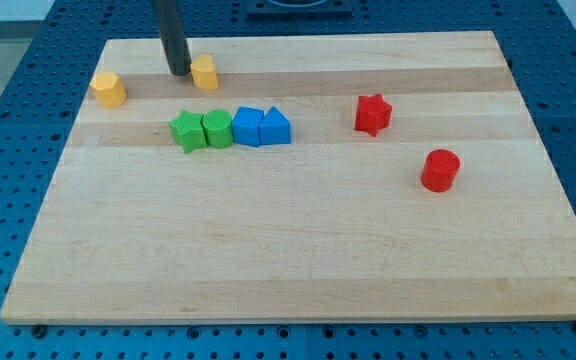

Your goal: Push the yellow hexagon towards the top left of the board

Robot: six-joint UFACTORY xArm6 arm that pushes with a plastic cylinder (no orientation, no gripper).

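Near the back, left of centre, my tip point(180, 72) sits just left of one yellow block point(204, 73); there's no hand to open or close, and it's on the wrong side for pushing that block left.

Bright, even light is falling from overhead, leaving the wooden board point(298, 220) evenly lit, free of glare, with only short soft shadows sitting under the blocks. The rod is casting a faint shadow around my tip point(180, 73). Everything is showing sharp, though the far edge is looking slightly softer.
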